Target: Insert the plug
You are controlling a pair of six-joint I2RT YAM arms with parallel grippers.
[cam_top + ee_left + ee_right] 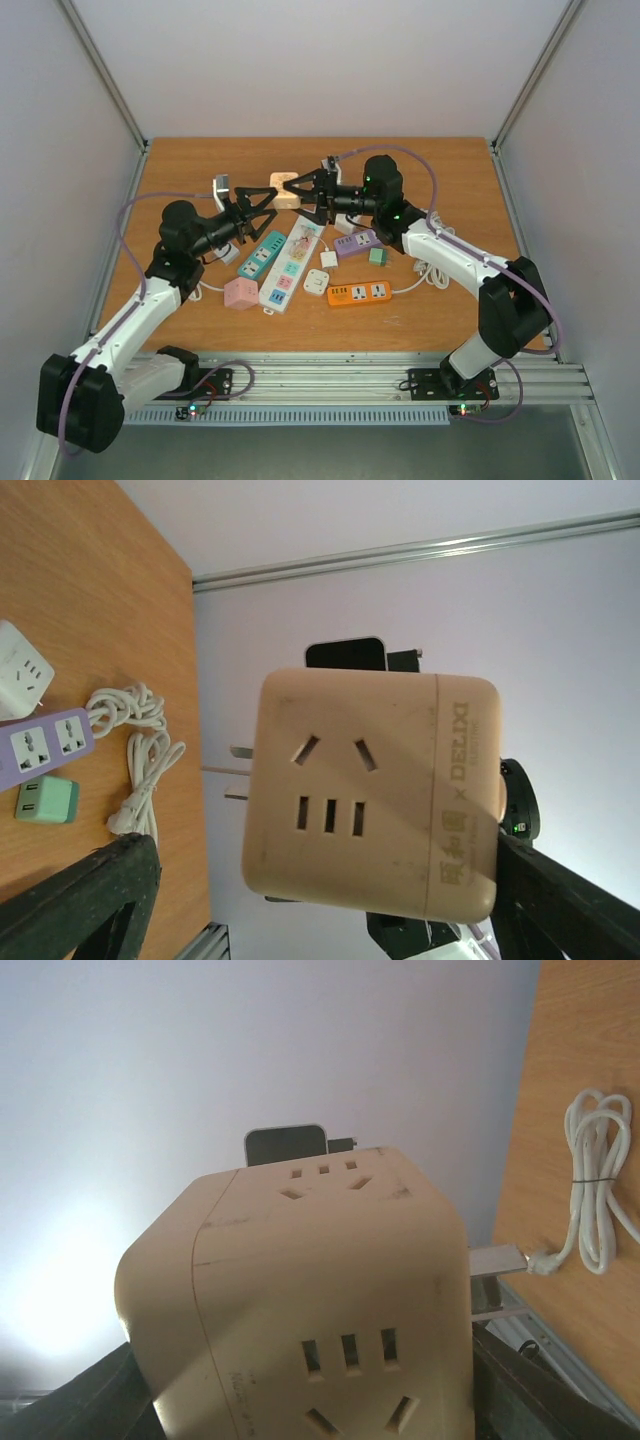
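White walls [300, 60] close the bench [190, 160] on its far, left and right edges, and a metal rail [340, 375] runs along the near edge. Bare wood shows in a band along the far edge and down both side edges. The clutter sits mid-bench toward the near edge: a white power strip [291, 262], a teal strip [261, 254] just beside it, a pink cube [240, 293], an orange strip [359, 293], a purple strip [357, 243], and a coiled white cable [436, 268] nearer the right edge. Above the middle, toward the far edge, the beige cube plug [286, 190] hangs in the air, pins toward the bench. The right jaws are partly open, clamped on its sides; the left jaws stand wide around it, one finger [90, 900] apart from it
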